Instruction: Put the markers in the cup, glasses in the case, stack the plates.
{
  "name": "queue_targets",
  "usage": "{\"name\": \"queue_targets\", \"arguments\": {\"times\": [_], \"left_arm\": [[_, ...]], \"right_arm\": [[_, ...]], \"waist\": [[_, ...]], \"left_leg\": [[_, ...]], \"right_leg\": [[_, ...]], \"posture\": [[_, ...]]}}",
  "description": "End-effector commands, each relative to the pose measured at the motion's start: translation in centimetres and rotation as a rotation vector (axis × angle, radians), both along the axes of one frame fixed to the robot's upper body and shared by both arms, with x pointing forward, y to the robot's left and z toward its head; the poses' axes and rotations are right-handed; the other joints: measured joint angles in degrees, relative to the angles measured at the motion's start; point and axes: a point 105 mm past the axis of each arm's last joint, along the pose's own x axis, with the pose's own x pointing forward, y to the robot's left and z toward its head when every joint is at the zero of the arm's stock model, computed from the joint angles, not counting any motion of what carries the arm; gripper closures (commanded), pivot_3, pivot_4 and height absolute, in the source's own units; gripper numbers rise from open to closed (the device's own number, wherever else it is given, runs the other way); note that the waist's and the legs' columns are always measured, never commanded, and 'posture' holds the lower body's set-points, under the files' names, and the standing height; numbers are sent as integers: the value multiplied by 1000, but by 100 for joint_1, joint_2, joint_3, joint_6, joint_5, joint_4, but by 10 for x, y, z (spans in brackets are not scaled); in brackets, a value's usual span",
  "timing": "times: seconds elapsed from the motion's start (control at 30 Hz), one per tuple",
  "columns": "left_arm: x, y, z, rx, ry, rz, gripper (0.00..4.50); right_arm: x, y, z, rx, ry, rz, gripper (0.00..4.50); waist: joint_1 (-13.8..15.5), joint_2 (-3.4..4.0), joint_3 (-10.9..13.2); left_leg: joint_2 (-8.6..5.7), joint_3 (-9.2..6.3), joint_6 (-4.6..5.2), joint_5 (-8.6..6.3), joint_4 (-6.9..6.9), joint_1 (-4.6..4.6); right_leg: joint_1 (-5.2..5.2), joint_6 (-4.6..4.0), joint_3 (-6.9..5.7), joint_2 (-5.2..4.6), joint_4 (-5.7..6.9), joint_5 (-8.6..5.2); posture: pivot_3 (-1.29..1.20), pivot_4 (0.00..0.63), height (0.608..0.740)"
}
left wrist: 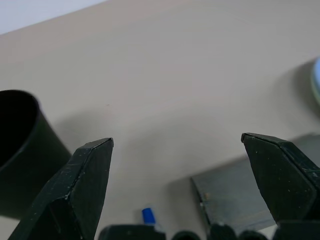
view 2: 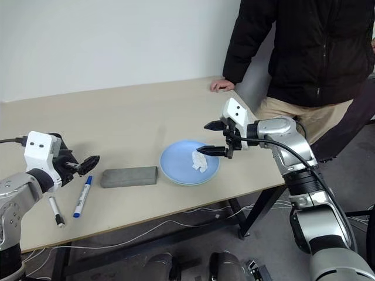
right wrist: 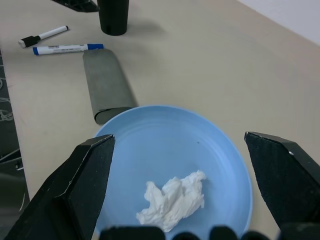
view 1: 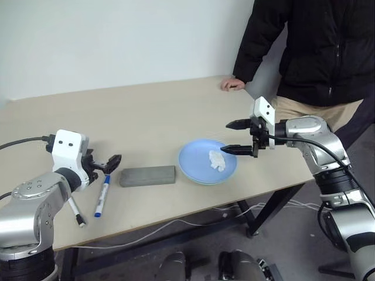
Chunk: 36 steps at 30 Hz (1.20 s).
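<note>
While the blue plate [view 1: 199,167] lies stacked near the table's [view 1: 146,111] front edge, the tissue [view 1: 217,160] is best lifted off by the wide-open right gripper [view 1: 238,137]; the left gripper [view 1: 104,164], also open, is moving near the blue-capped marker [view 1: 102,195].

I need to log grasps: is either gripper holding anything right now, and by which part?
Nothing is held. The left gripper and the right gripper are both open and empty.

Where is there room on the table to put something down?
The big bare stretch of the tan wooden table behind the grey felt case and light blue plate is free. The front-left corner is crowded with two white markers.
</note>
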Motion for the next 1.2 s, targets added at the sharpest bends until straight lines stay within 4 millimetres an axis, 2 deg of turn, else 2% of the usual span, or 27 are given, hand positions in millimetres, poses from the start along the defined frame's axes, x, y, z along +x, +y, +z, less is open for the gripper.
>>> {"name": "queue_targets", "arguments": {"times": [0.03,0.17,0.37,0.6,0.9,0.93,1.2], "left_arm": [[-8,18,-4,34,33,96,24],[-15,23,-17,7,147,131,24],[-21,19,-37,-37,318,154,24],[-17,14,-61,-81,465,212,24],[-13,18,-71,-84,574,276,24],[-12,18,-72,-91,582,277,24],[-8,20,-73,-80,609,291,24]], "right_arm": [[0,-3,11,9,-40,1,0],[1,-4,11,8,-38,-6,0],[1,-4,10,9,-36,-10,0],[0,-3,10,12,-39,-11,0],[-2,-5,10,16,-39,-25,0],[-2,-5,10,17,-39,-26,0],[-4,-5,10,16,-38,-32,0]], "waist": [[-3,0,0],[3,0,0],[3,1,1],[2,-1,0],[-1,-2,-1],[-1,-2,-1],[-1,0,0]], "left_leg": [[0,3,0,0,0,2],[2,7,-2,0,-2,6],[10,0,-5,3,-1,5],[7,1,-5,3,-2,6],[-2,-4,-6,3,-10,6],[-3,-2,-6,3,-11,7],[-2,-9,-17,6,-30,71]], "right_leg": [[-1,0,0,0,0,0],[-1,0,-3,2,0,0],[3,-1,-4,-4,-5,0],[1,0,-4,-3,-5,0],[-1,-1,1,-3,0,1],[-2,-21,2,-5,-1,14],[45,-23,-12,-7,-13,15]], "posture": [[0,0,701],[0,0,701],[0,0,701],[0,0,701],[0,0,701],[0,0,701],[0,0,701]]}}
